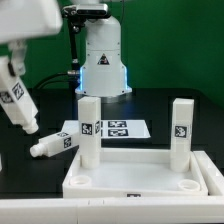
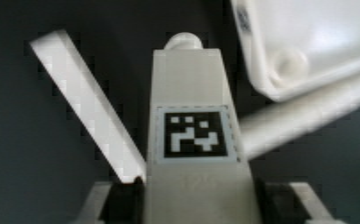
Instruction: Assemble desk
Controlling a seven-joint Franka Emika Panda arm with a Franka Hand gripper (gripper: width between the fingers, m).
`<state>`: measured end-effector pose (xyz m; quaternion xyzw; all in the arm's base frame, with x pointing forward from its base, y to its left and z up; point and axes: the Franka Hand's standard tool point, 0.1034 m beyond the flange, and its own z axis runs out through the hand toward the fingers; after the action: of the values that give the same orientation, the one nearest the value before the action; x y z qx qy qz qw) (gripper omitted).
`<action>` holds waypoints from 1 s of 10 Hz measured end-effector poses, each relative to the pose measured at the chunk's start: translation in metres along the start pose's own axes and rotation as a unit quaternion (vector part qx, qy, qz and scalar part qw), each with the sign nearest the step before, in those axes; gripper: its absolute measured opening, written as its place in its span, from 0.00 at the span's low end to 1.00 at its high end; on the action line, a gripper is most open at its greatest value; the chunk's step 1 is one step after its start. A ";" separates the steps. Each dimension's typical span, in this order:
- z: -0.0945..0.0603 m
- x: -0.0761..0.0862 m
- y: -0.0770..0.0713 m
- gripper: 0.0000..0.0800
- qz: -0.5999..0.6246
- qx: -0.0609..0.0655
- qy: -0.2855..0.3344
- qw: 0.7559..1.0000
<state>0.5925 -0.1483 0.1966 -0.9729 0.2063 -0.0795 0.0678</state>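
Note:
The white tabletop panel (image 1: 135,160) lies rim-up at the front, with two white legs standing in its far corners, one (image 1: 89,130) toward the exterior view's left and one (image 1: 181,129) toward its right. A third leg (image 1: 55,145) lies flat on the black table beside the panel. My gripper (image 1: 7,78) hangs at the exterior view's left, shut on a fourth leg (image 1: 17,106) that tilts down toward the lying one. In the wrist view the held leg (image 2: 196,110) runs out from between my fingers (image 2: 115,203), tag up, above plain white bars and beside a panel corner (image 2: 319,40).
The marker board (image 1: 125,128) lies flat behind the panel. The robot's white base (image 1: 103,60) stands at the back centre. Green curtains close off the rear. Round sockets (image 1: 78,182) show in the panel's near corners.

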 end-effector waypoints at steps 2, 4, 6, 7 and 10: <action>-0.004 -0.019 -0.069 0.36 -0.014 -0.005 0.097 0.995; 0.018 -0.054 -0.095 0.36 0.001 -0.002 0.174 0.985; 0.016 -0.047 -0.090 0.36 -0.008 -0.005 0.205 0.979; 0.017 -0.049 -0.090 0.36 -0.010 -0.006 0.202 0.979; 0.021 -0.064 -0.148 0.36 -0.115 -0.002 0.187 0.976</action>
<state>0.5970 0.0144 0.1923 -0.9582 0.1026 -0.2665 0.0170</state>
